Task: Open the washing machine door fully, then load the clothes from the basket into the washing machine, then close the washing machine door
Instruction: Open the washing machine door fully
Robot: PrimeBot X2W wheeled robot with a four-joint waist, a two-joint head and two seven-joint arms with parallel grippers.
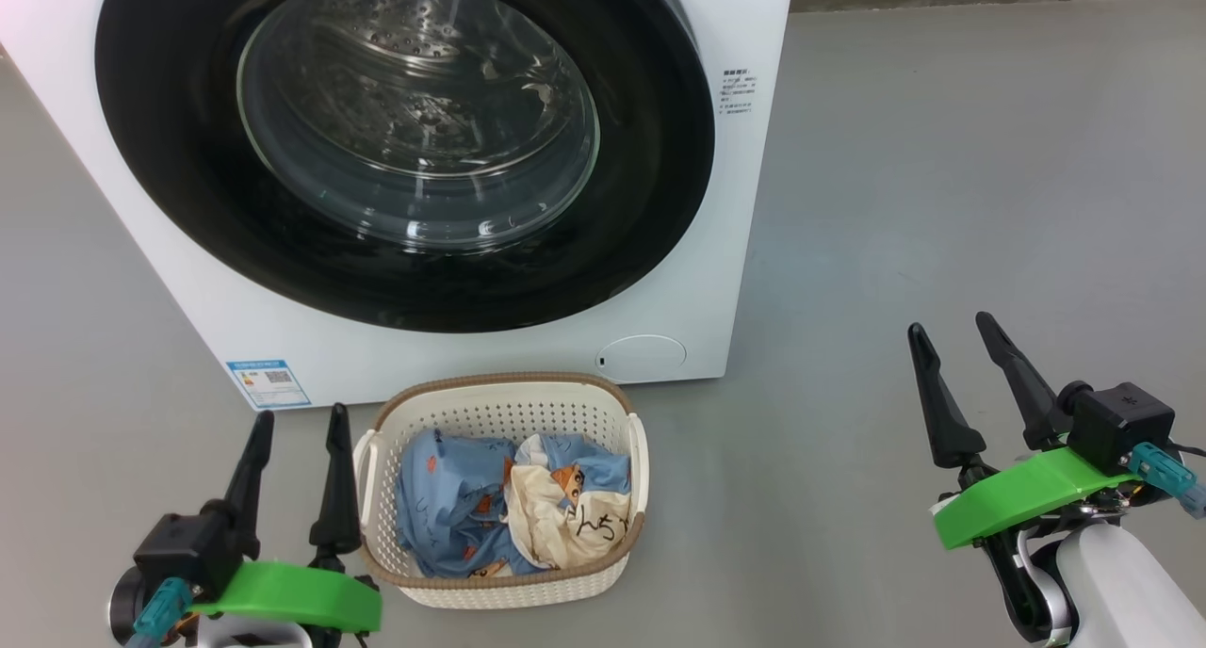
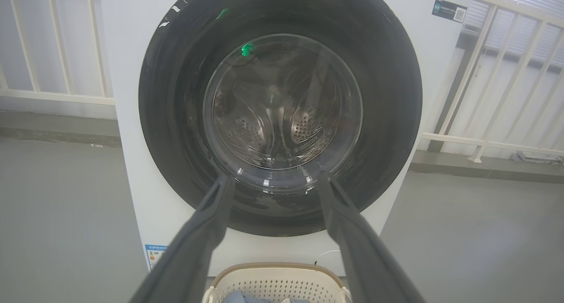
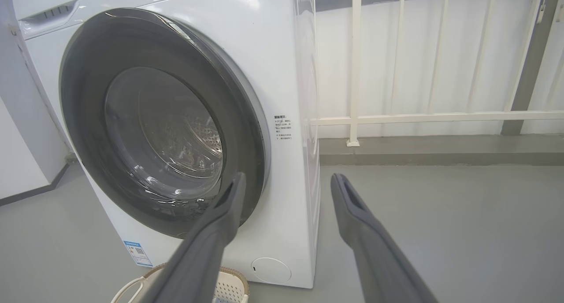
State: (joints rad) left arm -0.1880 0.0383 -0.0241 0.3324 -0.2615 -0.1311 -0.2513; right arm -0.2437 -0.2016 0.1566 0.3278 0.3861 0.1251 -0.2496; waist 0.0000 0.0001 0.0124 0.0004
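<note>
The washing machine door (image 1: 405, 149), round with a wide glossy black rim and a bulging clear glass centre, sits shut against the front of the white washing machine (image 1: 725, 252). The perforated steel drum shows through the glass. Low on the machine's front are a blue label sticker (image 1: 268, 382) at the left corner and a round filter cap (image 1: 643, 356) toward the right.

Just in front of the machine, on the grey floor (image 1: 942, 177), stands the basket (image 1: 499, 413), cream plastic with perforated sides and a brown woven-look rim. The clothes (image 1: 509, 507) lie crumpled inside it: a light blue garment with orange prints on the left, overlapped by a cream one with black scribbles on the right.

The left pincer (image 1: 300, 420) hovers just beside the basket's left handle, its two dark fingers spread and holding nothing. The right pincer (image 1: 950, 328) hangs well apart to the right over bare floor, also spread and empty. In the right wrist view, a white railing (image 3: 440, 117) runs behind the machine.
</note>
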